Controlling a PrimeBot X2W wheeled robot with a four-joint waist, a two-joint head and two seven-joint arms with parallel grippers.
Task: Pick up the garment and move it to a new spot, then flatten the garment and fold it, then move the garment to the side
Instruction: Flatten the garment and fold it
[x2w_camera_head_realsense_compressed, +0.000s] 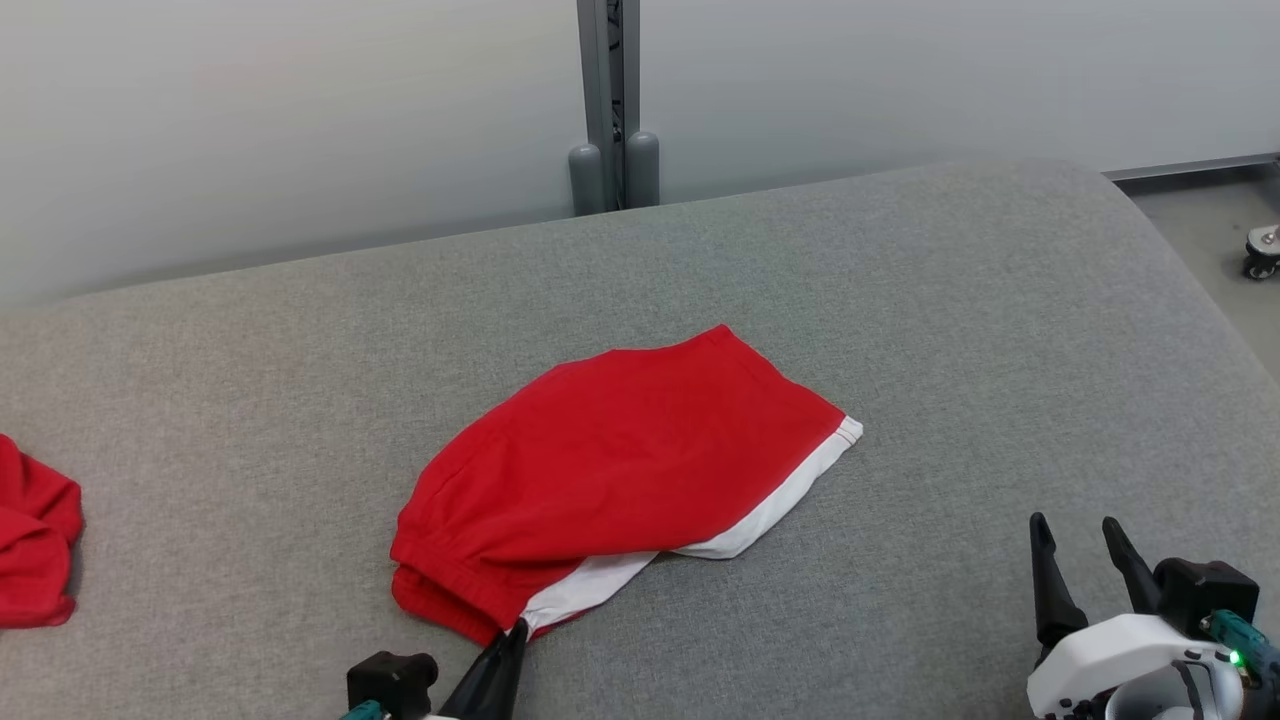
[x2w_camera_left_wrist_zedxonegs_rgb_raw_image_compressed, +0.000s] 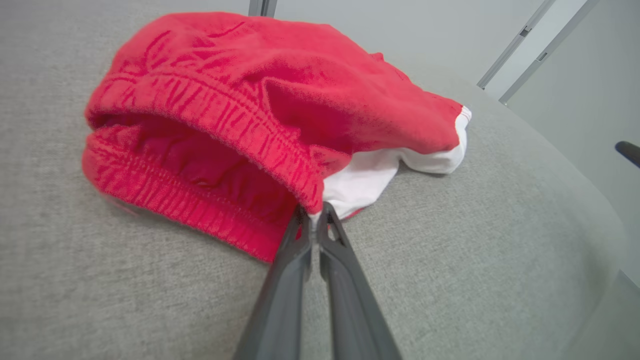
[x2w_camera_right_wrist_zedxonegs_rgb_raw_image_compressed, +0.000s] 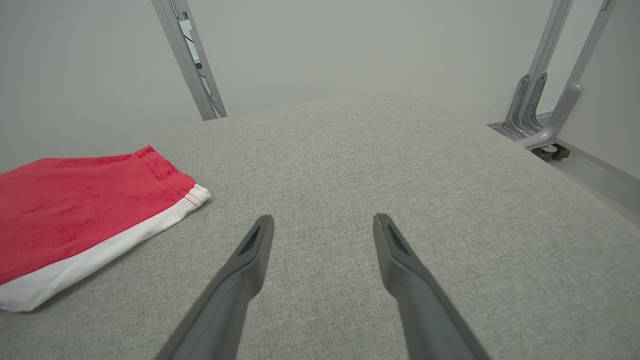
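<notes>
The garment (x2w_camera_head_realsense_compressed: 620, 470) is a pair of red shorts with a white side stripe, lying folded over on the grey cushioned surface (x2w_camera_head_realsense_compressed: 900, 300). My left gripper (x2w_camera_head_realsense_compressed: 515, 632) is shut on the garment's near corner, where the red elastic waistband meets the white stripe. The left wrist view shows the waistband (x2w_camera_left_wrist_zedxonegs_rgb_raw_image_compressed: 210, 130) bunched up and my left gripper (x2w_camera_left_wrist_zedxonegs_rgb_raw_image_compressed: 314, 210) pinching the edge of the cloth. My right gripper (x2w_camera_head_realsense_compressed: 1080, 535) stands open at the lower right, apart from the garment. In the right wrist view the garment (x2w_camera_right_wrist_zedxonegs_rgb_raw_image_compressed: 75, 215) lies to the left of my right gripper (x2w_camera_right_wrist_zedxonegs_rgb_raw_image_compressed: 324, 222).
Another red cloth (x2w_camera_head_realsense_compressed: 35, 545) lies at the left edge of the surface. A grey metal post (x2w_camera_head_realsense_compressed: 610, 100) stands behind the surface against the pale wall. The surface curves down at the right, where floor and a caster wheel (x2w_camera_head_realsense_compressed: 1262, 250) show.
</notes>
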